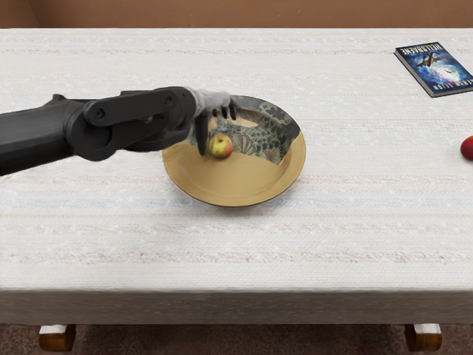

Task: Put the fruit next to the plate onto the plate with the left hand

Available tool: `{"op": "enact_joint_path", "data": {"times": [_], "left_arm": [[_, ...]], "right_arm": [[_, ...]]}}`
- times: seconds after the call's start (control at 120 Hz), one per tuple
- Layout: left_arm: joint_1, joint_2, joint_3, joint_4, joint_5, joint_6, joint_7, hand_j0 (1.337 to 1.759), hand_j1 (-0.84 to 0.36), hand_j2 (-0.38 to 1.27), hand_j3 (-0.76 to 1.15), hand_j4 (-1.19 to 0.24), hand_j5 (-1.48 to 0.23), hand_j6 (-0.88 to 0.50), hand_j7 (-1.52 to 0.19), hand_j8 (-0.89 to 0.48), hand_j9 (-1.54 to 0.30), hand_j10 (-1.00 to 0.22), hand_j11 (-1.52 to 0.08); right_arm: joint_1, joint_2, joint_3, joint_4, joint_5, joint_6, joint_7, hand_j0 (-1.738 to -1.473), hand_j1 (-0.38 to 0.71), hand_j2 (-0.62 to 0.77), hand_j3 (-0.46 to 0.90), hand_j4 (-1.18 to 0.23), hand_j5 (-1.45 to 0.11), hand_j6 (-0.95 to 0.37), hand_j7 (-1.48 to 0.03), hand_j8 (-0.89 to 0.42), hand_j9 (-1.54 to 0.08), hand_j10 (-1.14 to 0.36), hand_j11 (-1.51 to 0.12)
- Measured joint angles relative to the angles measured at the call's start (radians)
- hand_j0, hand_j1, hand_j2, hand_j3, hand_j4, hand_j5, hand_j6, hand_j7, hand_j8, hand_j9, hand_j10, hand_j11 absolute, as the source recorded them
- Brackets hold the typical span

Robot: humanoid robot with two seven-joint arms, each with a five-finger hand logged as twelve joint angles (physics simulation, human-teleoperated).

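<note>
A small yellow-red apple (220, 146) lies inside the yellow plate (244, 188), on its left half near the patterned back part. My left arm reaches in from the left edge, and its hand (214, 122) hovers over the plate's left rim, just above and left of the apple. The fingers are spread and point downward. The thumb (201, 139) hangs right beside the apple's left side, and nothing is clasped in the hand. The right arm does not show.
A book (434, 68) with a blue cover lies at the table's far right corner. A red round object (467, 148) is cut off by the right edge. The white tablecloth's front edge runs along the bottom.
</note>
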Motion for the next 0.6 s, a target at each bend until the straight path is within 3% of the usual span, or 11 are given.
{"op": "enact_joint_path", "data": {"times": [0.083, 0.167, 0.275, 0.342, 0.433, 0.6], "left_arm": [[-0.028, 0.144, -0.022, -0.086, -0.095, -0.036, 0.001, 1.656, -0.01, 0.1, 0.0, -0.3, -0.46, -0.27, -0.46, -0.27, -0.46, -0.35, -0.46], [-0.014, 0.305, -0.093, -0.178, -0.258, -0.176, 0.008, 1.657, 0.01, 0.08, 0.0, -0.28, -0.42, -0.26, -0.41, -0.27, -0.42, -0.31, -0.42], [0.011, 0.493, -0.146, -0.232, -0.586, -0.386, 0.132, 1.657, 0.03, 0.07, 0.0, -0.27, -0.38, -0.26, -0.38, -0.26, -0.38, -0.29, -0.38], [0.053, 0.554, -0.166, -0.247, -0.73, -0.445, 0.173, 1.658, 0.03, 0.06, 0.0, -0.27, -0.36, -0.26, -0.36, -0.26, -0.36, -0.28, -0.36], [0.149, 0.64, -0.231, -0.256, -0.837, -0.483, 0.2, 1.658, 0.04, 0.06, 0.0, -0.26, -0.35, -0.25, -0.35, -0.26, -0.35, -0.27, -0.35], [0.165, 0.685, -0.318, -0.261, -0.899, -0.504, 0.216, 1.658, 0.04, 0.05, 0.0, -0.26, -0.34, -0.25, -0.34, -0.25, -0.34, -0.26, -0.34]], "right_arm": [[0.0, 0.0, 0.0, 0.0, 0.0, 0.0, 0.0, -1.658, -0.31, -0.01, 0.0, -0.03, -0.04, -0.03, -0.04, -0.03, -0.04, -0.03, -0.04], [0.0, 0.0, 0.0, 0.0, 0.0, 0.0, 0.0, -1.658, -0.31, -0.01, 0.0, -0.03, -0.04, -0.03, -0.04, -0.03, -0.04, -0.03, -0.04], [0.0, 0.0, 0.0, 0.0, 0.0, 0.0, 0.0, -1.658, -0.31, -0.01, 0.0, -0.03, -0.04, -0.03, -0.04, -0.03, -0.04, -0.03, -0.04], [0.0, 0.0, 0.0, 0.0, 0.0, 0.0, 0.0, -1.658, -0.31, -0.01, 0.0, -0.03, -0.04, -0.03, -0.04, -0.03, -0.04, -0.03, -0.04], [0.0, 0.0, 0.0, 0.0, 0.0, 0.0, 0.0, -1.658, -0.31, -0.01, 0.0, -0.03, -0.04, -0.03, -0.04, -0.03, -0.04, -0.03, -0.04], [0.0, 0.0, 0.0, 0.0, 0.0, 0.001, 0.0, -1.658, -0.31, -0.01, 0.0, -0.03, -0.04, -0.03, -0.04, -0.03, -0.04, -0.03, -0.04]]}}
